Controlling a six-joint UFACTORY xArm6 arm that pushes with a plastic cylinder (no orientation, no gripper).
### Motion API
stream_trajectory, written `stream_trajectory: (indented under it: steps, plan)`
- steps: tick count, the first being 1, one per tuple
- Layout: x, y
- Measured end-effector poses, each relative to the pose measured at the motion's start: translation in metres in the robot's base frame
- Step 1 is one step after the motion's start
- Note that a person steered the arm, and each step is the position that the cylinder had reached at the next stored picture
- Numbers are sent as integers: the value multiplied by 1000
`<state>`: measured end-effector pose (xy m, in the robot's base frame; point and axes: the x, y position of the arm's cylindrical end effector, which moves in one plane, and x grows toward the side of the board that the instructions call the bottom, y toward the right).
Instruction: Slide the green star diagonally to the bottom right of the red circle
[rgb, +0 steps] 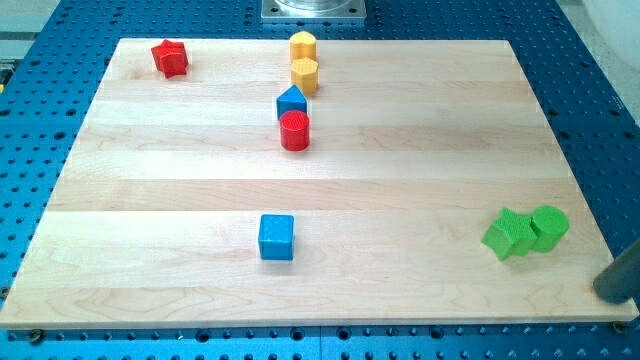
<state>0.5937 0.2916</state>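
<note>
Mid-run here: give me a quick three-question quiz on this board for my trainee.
1. True or false: the green star block lies to the view's left of the green cylinder block.
2. Which lies nearest the red cylinder block? A) blue cube block B) blue pointed block C) red star block
3. Fill in: my tip sits to the view's lower ____ of the green star block.
Key: 1 true; 2 B; 3 right.
</note>
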Motion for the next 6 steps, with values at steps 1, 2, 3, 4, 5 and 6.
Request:
stream_trajectory:
  steps: [1,2,3,4,5,6]
  plan:
    - [-8,-14]
    - [-23,-35]
    - [-51,-111]
    - [-125,-157]
    - [-136,-155]
    - [-125,-160]
